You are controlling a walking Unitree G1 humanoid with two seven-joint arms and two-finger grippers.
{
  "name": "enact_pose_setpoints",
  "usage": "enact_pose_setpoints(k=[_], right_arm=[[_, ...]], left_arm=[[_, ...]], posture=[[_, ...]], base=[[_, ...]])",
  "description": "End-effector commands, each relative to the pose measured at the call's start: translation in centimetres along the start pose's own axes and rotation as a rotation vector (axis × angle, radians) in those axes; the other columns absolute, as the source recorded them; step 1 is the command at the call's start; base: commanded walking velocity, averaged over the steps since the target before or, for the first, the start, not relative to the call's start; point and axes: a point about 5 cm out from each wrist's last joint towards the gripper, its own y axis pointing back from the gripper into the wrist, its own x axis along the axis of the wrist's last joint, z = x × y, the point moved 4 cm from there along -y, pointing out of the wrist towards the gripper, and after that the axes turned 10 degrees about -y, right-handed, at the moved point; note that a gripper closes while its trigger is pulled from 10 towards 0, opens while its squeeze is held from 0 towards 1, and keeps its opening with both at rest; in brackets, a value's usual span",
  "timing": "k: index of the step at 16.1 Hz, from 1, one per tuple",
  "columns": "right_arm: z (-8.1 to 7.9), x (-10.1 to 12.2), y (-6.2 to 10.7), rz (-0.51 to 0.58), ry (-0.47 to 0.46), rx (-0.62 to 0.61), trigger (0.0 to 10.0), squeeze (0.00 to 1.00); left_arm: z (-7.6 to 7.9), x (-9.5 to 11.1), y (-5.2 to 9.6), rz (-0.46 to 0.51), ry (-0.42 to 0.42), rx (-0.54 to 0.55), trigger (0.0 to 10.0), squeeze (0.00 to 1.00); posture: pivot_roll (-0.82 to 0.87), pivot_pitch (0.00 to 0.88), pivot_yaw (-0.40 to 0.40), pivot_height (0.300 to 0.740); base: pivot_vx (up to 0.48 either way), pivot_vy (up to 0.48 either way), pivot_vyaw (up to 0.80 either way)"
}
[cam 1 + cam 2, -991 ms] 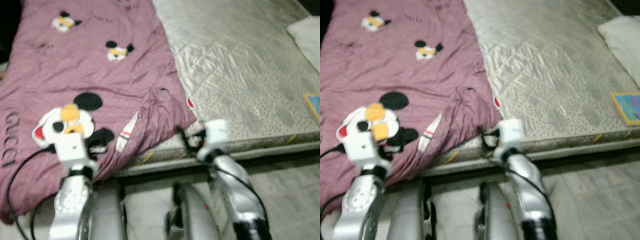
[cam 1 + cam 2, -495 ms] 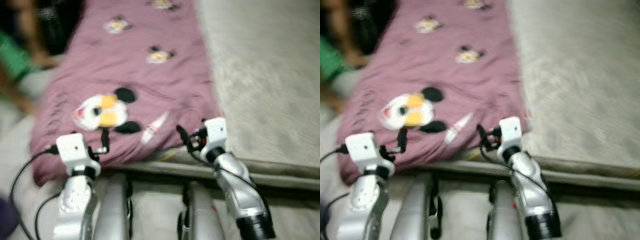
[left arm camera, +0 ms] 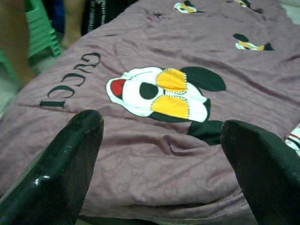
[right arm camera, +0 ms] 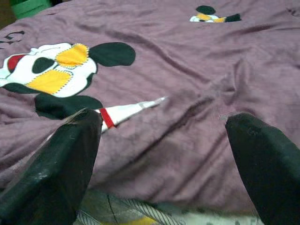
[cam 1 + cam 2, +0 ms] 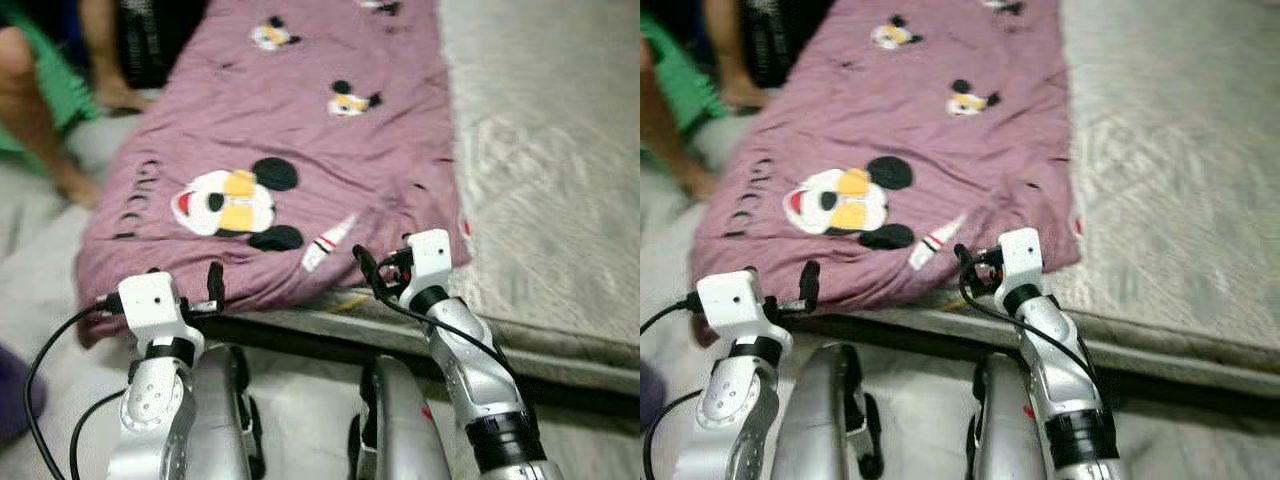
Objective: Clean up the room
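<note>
Grippers, left gripper [image 3: 161,154] and right gripper [image 4: 161,154], hover spread wide over mauve blanket [image 5: 300,150].

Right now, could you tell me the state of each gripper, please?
Left gripper: open, holding nothing, poised at the near edge of the purple blanket.
Right gripper: open, holding nothing, poised at that same edge.

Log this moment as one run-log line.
scene: purple blanket on mattress | left gripper: open, facing blanket edge | right gripper: open, facing blanket edge | person's legs nearby
</note>
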Motion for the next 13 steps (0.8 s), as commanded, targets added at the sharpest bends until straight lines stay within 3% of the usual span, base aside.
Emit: enact_pose_setpoints(k=[1, 5, 8, 10, 13], right_arm=[[0.0, -0.7, 0.4, -0.019, -0.013, -0.003, 10.0, 0.00], [-0.9, -1.3, -0.5, -0.047, -0.013, 0.032, 10.0, 0.00], [-1.6, -1.2, -2.0, -0.054, 0.011, 0.060, 10.0, 0.00], [-2.8, 1.1, -5.8, -0.012, 0.012, 0.074, 10.0, 0.00], [-2.9, 3.8, -7.6, 0.047, 0.005, 0.055, 10.0, 0.00]], left_arm=[[0.0, -0.1, 0.3, -0.009, 0.001, -0.003, 10.0, 0.00], [-0.3, 0.3, 0.8, -0.003, -0.008, 0.008, 10.0, 0.00], [-0.6, 0.7, 1.4, 0.006, -0.043, 0.009, 10.0, 0.00], [-1.2, 1.2, 2.1, 0.014, -0.069, 0.017, 10.0, 0.00], [-1.7, 1.6, 2.4, 0.015, -0.079, 0.025, 10.0, 0.00]], posture=[[-0.02, 0.242, -0.052, 0.561], [0.02, 0.255, -0.063, 0.501], [0.06, 0.264, -0.069, 0.497], [0.10, 0.273, -0.066, 0.497], [0.14, 0.270, -0.063, 0.497]], base=[[0.000, 0.000, 0.00], [0.000, 0.000, 0.00], [0.000, 0.000, 0.00], [0.000, 0.000, 0.00], [0.000, 0.000, 0.00]])
